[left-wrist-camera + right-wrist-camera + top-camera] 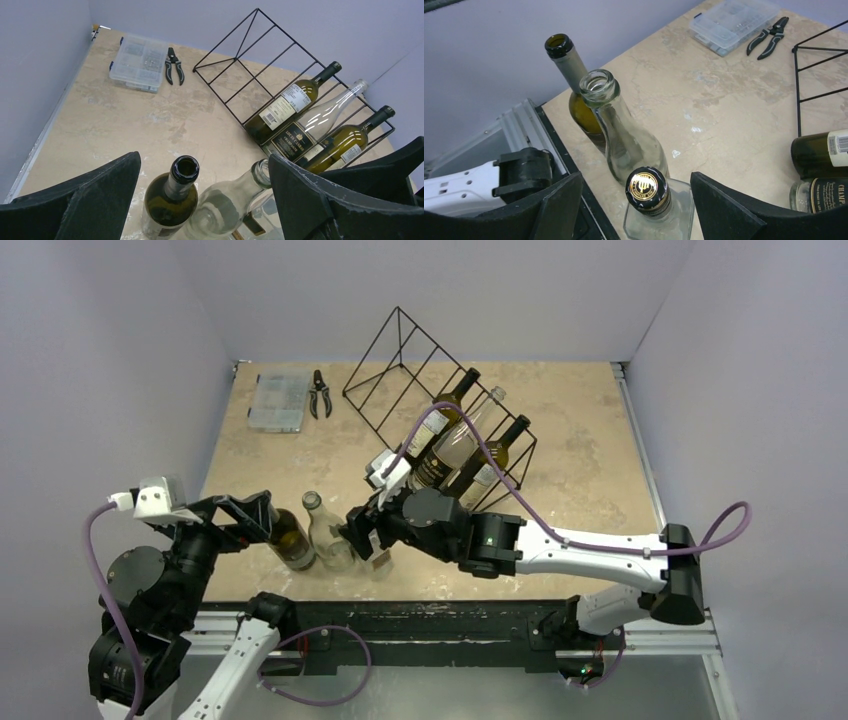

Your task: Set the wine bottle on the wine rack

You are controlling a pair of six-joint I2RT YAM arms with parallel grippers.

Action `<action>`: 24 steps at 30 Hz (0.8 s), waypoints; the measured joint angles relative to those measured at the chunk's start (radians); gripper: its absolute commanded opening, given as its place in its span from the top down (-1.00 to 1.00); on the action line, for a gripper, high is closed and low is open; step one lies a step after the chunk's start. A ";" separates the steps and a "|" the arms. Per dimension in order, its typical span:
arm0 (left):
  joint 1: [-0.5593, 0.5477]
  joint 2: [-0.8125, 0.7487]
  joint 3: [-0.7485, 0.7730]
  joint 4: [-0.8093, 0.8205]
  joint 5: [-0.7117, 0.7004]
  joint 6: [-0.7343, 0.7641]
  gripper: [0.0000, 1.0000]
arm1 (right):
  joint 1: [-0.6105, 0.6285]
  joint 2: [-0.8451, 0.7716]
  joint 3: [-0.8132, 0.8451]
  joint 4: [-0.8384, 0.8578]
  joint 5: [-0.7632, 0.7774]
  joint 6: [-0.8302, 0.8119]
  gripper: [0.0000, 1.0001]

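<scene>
The black wire wine rack stands at the back and holds three bottles in its right slots; its left slots are bare. Three bottles stand near the front edge: a dark green open bottle, a clear open bottle and a clear square bottle with a black-and-gold cap. My left gripper is open just left of the green bottle, touching nothing. My right gripper is open, with the capped bottle's neck between its fingers, not touching.
A clear plastic parts box and black pliers lie at the back left. Grey walls close the table on three sides. The three standing bottles crowd together close to the front rail.
</scene>
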 measured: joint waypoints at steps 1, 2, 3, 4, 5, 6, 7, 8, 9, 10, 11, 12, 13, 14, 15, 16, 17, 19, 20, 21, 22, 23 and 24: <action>0.000 0.000 -0.006 0.003 -0.007 0.000 -1.00 | 0.005 0.018 0.011 -0.004 0.019 -0.002 -0.58; 0.000 0.000 -0.012 0.008 -0.014 0.000 -1.00 | 0.010 0.036 0.018 -0.005 0.034 -0.005 -0.56; 0.000 0.000 -0.017 0.015 -0.020 0.001 -1.00 | 0.013 0.051 0.022 -0.011 0.047 -0.007 -0.54; 0.000 0.000 -0.022 0.023 -0.024 0.001 -1.00 | 0.016 0.058 0.022 -0.016 0.051 -0.008 -0.52; 0.000 0.000 -0.026 0.030 -0.028 0.001 -1.00 | 0.018 0.068 0.023 -0.024 0.062 -0.009 -0.50; 0.000 0.000 -0.030 0.042 -0.032 0.001 -1.00 | 0.020 0.076 0.024 -0.031 0.069 -0.010 -0.49; 0.000 0.001 -0.032 0.055 -0.037 0.001 -1.00 | 0.021 0.087 0.027 -0.040 0.074 -0.011 -0.46; 0.000 0.002 -0.032 0.065 -0.039 0.001 -1.00 | 0.023 0.097 0.031 -0.046 0.078 -0.012 -0.44; 0.000 0.004 -0.032 0.077 -0.042 0.001 -1.00 | 0.025 0.108 0.033 -0.051 0.083 -0.012 -0.41; 0.000 0.006 -0.032 0.090 -0.045 0.002 -1.00 | 0.027 0.115 0.034 -0.053 0.088 -0.012 -0.39; 0.000 0.009 -0.032 0.102 -0.048 0.002 -1.00 | 0.029 0.121 0.034 -0.056 0.092 -0.012 -0.35; 0.000 0.012 -0.033 0.115 -0.050 0.002 -1.00 | 0.029 0.125 0.034 -0.059 0.093 -0.012 -0.32; 0.000 0.016 -0.033 0.130 -0.053 0.003 -1.00 | 0.031 0.127 0.034 -0.063 0.094 -0.011 -0.27; 0.000 0.020 -0.035 0.142 -0.055 0.003 -1.00 | 0.031 0.128 0.034 -0.068 0.094 -0.011 -0.23; 0.000 0.025 -0.035 0.154 -0.057 0.003 -1.00 | 0.031 0.128 0.034 -0.070 0.097 -0.011 -0.20; 0.000 0.031 -0.035 0.166 -0.058 0.005 -1.00 | 0.031 0.128 0.034 -0.070 0.099 -0.011 -0.17; 0.000 0.039 -0.035 0.180 -0.058 0.006 -1.00 | 0.032 0.128 0.034 -0.071 0.100 -0.010 -0.14; 0.000 0.055 -0.035 0.202 -0.058 0.010 -1.00 | 0.032 0.128 0.034 -0.071 0.102 -0.009 -0.08; 0.000 0.063 -0.035 0.211 -0.059 0.013 -1.00 | 0.032 0.128 0.034 -0.071 0.104 -0.008 -0.06; 0.000 0.071 -0.035 0.221 -0.059 0.019 -1.00 | 0.032 0.128 0.034 -0.071 0.107 -0.008 -0.03; 0.000 0.077 -0.035 0.232 -0.060 0.021 -1.00 | 0.032 0.128 0.034 -0.071 0.110 -0.007 0.01; 0.000 0.082 -0.035 0.239 -0.062 0.024 -1.00 | 0.032 0.128 0.034 -0.071 0.112 -0.007 0.06; 0.000 0.086 -0.035 0.246 -0.064 0.028 -1.00 | 0.032 0.128 0.034 -0.071 0.115 -0.006 0.09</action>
